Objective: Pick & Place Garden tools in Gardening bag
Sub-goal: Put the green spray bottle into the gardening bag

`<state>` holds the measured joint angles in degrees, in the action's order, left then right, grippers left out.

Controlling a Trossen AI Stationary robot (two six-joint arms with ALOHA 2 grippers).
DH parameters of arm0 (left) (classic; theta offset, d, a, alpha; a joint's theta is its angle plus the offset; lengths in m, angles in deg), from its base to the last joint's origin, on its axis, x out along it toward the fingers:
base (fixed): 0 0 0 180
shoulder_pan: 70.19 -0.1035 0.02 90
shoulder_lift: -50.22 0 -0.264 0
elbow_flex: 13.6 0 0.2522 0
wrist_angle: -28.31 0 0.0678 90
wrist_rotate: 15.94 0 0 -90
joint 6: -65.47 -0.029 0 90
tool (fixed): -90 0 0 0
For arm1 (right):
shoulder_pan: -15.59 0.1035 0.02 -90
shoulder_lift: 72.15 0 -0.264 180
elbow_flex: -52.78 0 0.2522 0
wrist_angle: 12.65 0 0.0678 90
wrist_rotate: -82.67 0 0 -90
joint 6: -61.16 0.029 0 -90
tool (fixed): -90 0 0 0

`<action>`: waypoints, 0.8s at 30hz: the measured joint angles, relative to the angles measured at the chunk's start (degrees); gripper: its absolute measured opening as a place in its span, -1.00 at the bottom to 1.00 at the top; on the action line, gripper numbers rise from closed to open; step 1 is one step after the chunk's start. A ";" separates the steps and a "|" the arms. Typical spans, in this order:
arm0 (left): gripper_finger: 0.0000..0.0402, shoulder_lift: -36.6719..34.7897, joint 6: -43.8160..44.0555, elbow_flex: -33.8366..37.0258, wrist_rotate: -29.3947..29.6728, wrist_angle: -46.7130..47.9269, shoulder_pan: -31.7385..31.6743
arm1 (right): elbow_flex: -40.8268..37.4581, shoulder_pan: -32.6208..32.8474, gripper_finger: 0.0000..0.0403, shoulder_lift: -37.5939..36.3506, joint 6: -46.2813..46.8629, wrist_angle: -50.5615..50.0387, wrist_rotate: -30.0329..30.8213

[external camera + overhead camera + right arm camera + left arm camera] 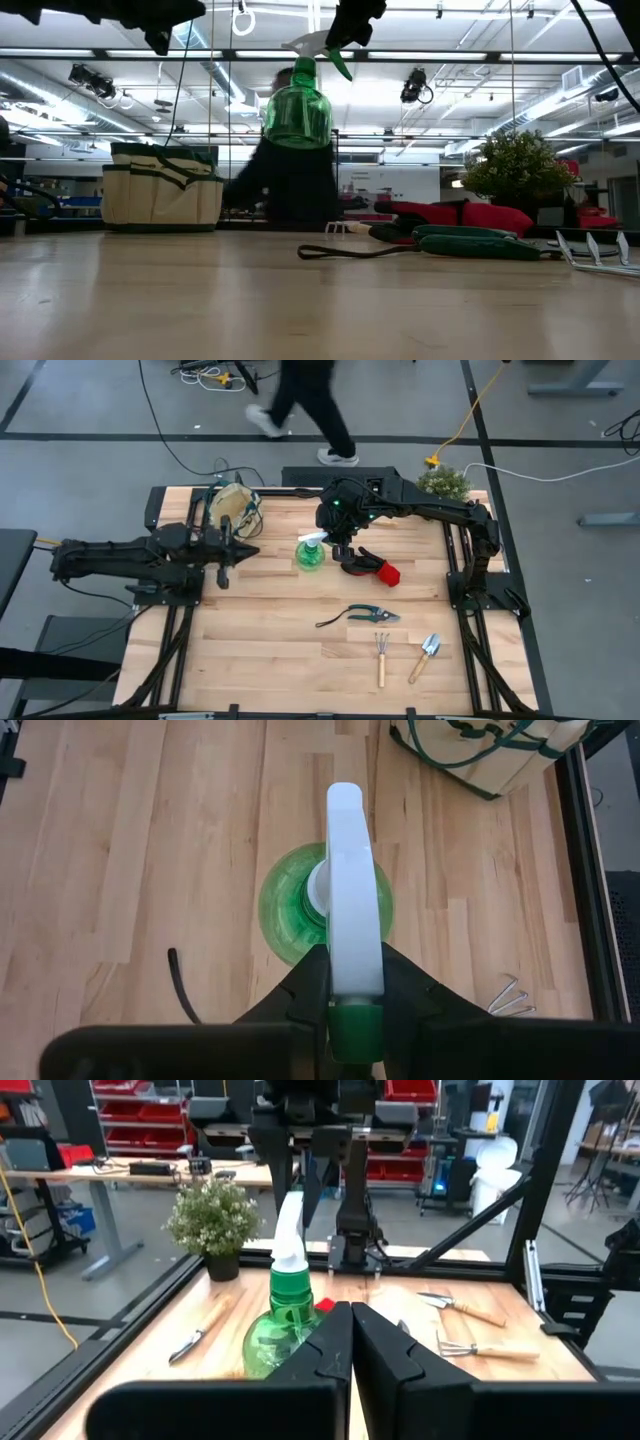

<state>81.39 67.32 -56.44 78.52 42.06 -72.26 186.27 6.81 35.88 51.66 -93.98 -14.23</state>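
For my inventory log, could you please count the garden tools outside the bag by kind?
Green spray bottle: 1
Pruning shears: 1
Rake: 1
Trowel: 1
Other wooden-handled tool, head unclear: 1
Red-and-black gloves: 1 bundle
Total: 6

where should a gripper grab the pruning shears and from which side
Grip the pruning shears from straight above, across both dark handles near their middle. They lie flat on the table with handles closed side by side, so one narrow pinch takes both. Bare wood lies on either side of them. The loose strap trails off one end; stay clear of it and of the blades at the other.
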 joint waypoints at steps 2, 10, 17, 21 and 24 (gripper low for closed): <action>-0.94 1.84 -0.03 -0.53 0.48 -0.91 0.00 | 0.00 0.01 -0.73 0.00 0.00 0.00 0.00; -0.93 7.63 -0.14 -0.73 0.92 -10.14 0.00 | 0.00 0.00 -0.73 0.00 0.00 0.01 0.00; -0.82 11.41 0.47 -1.36 2.30 -12.93 -0.02 | 0.00 0.00 -0.73 0.00 0.51 0.01 0.01; -0.61 14.31 0.31 -4.26 2.84 -12.46 0.00 | 0.00 0.00 -0.73 0.00 1.11 0.01 -0.02; -0.44 16.67 0.04 -6.60 4.89 -12.25 -0.02 | 0.00 0.01 -0.73 0.00 1.18 0.00 0.00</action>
<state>98.05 67.36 -63.04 83.41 29.81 -72.28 186.27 6.82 35.87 52.84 -93.98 -14.23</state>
